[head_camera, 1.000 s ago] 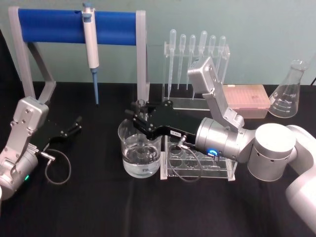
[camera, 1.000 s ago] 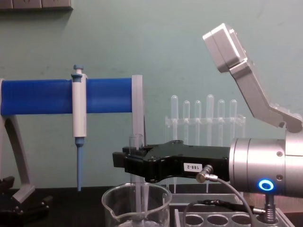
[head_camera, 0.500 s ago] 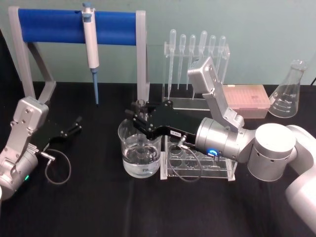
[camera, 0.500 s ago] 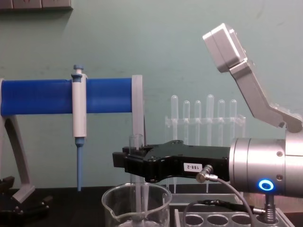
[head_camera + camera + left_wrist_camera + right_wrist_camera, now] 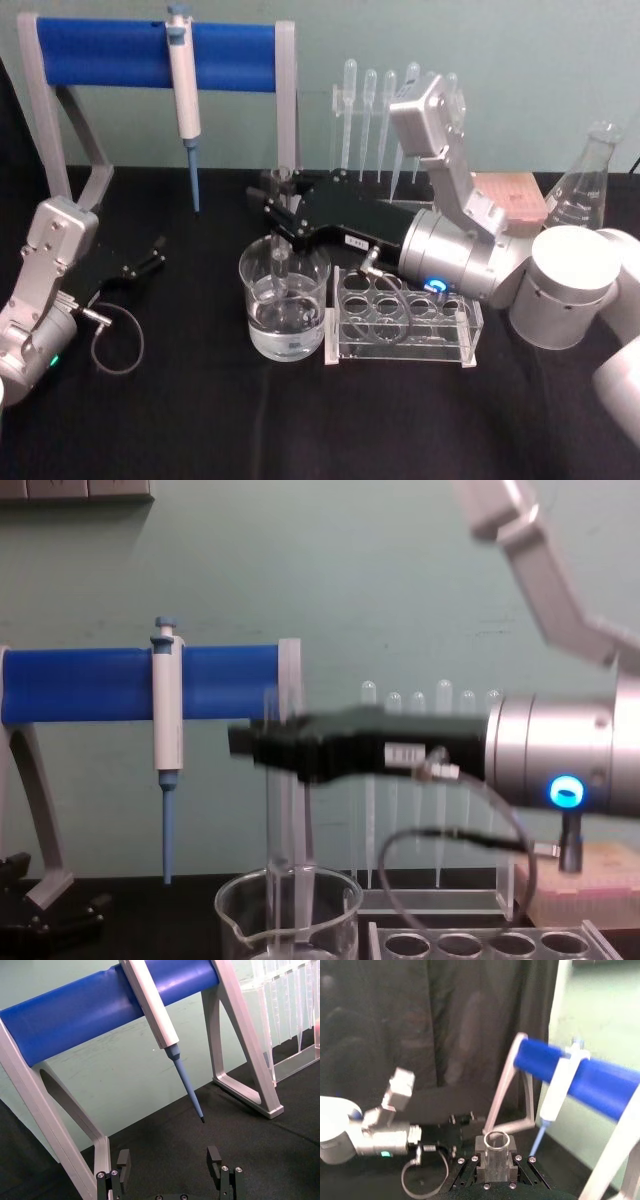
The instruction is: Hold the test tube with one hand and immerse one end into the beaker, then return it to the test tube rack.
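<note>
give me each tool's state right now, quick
Left tool: open, holding nothing, parked low on the table's left.
Right tool: shut on the test tube, above the beaker.

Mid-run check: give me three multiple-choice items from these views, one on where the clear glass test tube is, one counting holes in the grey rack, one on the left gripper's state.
1. Where is the clear glass test tube?
A. Lying on the black table
B. Upright in the right gripper, lower end inside the wide clear glass beaker
C. Standing in the rack

2. How many round holes does the grey test tube rack show in the head view?
A. Two
B. Eight
C. Twelve

3. What is the left gripper doing?
A. Open, holding nothing
B. Shut on the white-and-blue micropipette
C. Shut on the beaker

Answers: 1 B, the tube runs from the jaws down past the beaker rim. 2 B, two rows of four. 3 A, its fingers stand apart over bare cloth.
</note>
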